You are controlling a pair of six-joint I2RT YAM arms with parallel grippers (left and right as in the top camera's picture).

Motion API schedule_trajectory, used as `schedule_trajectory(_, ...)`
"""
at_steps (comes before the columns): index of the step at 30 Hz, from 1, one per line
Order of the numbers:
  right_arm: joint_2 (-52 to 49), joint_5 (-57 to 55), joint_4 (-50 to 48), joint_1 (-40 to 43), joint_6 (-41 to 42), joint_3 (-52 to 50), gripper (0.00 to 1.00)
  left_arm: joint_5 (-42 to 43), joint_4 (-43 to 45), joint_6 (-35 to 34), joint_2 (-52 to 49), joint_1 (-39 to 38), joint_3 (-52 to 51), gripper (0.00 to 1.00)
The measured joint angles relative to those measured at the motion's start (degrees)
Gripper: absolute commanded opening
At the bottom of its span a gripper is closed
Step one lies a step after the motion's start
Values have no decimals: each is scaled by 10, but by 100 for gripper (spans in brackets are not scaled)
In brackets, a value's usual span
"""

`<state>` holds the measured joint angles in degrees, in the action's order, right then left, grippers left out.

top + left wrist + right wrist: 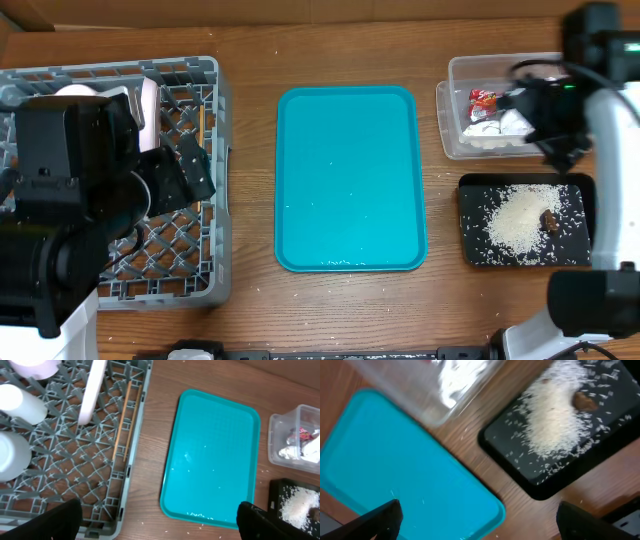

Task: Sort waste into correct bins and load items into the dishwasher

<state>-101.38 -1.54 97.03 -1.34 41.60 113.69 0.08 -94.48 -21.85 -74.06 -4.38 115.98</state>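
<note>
Both hands are empty, fingers spread wide: the left gripper (160,525) hangs over the dish rack (170,250) at 9 o'clock, the right gripper (480,525) by the bins at 3 o'clock. The rack holds the upright plate (92,390) and the chopsticks (122,420). The central teal tray (350,180) carries only stray grains (195,515). The black tray (470,200) at 4 o'clock holds the rice (518,220) and brown lump (550,218). The clear tub (455,70) at 2 o'clock holds the wrapper (483,100) and napkin (490,135). Sorting looks finished; next, clear those grains or withdraw.

grey rack (190,255) at left holds an upright pale plate (92,390), two white dishes (20,402) and chopsticks (122,425) flat on its lattice. clear tub (455,115), far right, holds red wrapper (483,100) and napkin (495,130). black tray (470,250), near right, holds rice (518,222) and a brown lump (550,218).
</note>
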Motion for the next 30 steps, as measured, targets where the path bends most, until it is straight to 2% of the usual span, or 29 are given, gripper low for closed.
schedule_trajectory(7,41,-65,0,-213,-8,0,100,-9,0,-5,-18,0,0,100)
schedule_trajectory(11,67,-79,1,-283,-10,0,100,-10,0,-5,-21,0,0,100)
schedule_trajectory(15,71,-85,0,-309,-10,0,100,-11,0,-5,-23,0,0,100)
schedule_trajectory(23,71,-93,1,-311,-14,0,100,-12,0,-5,-34,0,0,100)
schedule_trajectory(30,71,-71,1,-308,-122,0,100,-12,0,-5,-35,0,0,100)
